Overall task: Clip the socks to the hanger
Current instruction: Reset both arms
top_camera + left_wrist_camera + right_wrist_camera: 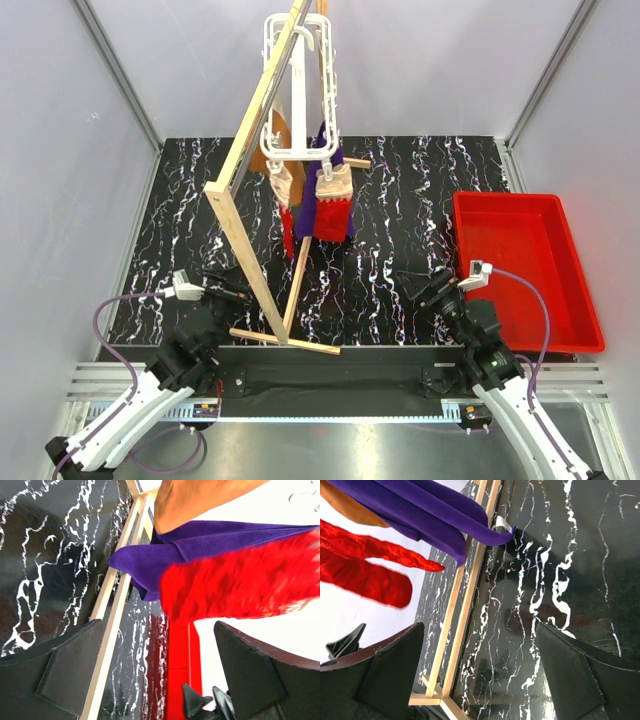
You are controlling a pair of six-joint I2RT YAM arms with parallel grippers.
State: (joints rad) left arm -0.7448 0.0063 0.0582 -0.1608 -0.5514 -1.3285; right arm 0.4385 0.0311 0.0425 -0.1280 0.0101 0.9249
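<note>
Socks (325, 200) hang at the hanger (298, 100) clips, apparently clipped, though the clip bite is too small to confirm. Left gripper (232, 285) and right gripper (425, 285) sit near the bases, jaws apart, empty. Risk: an arm brushing the wooden stand (250, 240) could shake a weakly pinched sock loose.

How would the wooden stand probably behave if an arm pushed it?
The wooden stand looks tall, with thin bars and a narrow base, so it would probably tip or slide easily. The hanger hung on it, with the socks, would likely swing.
</note>
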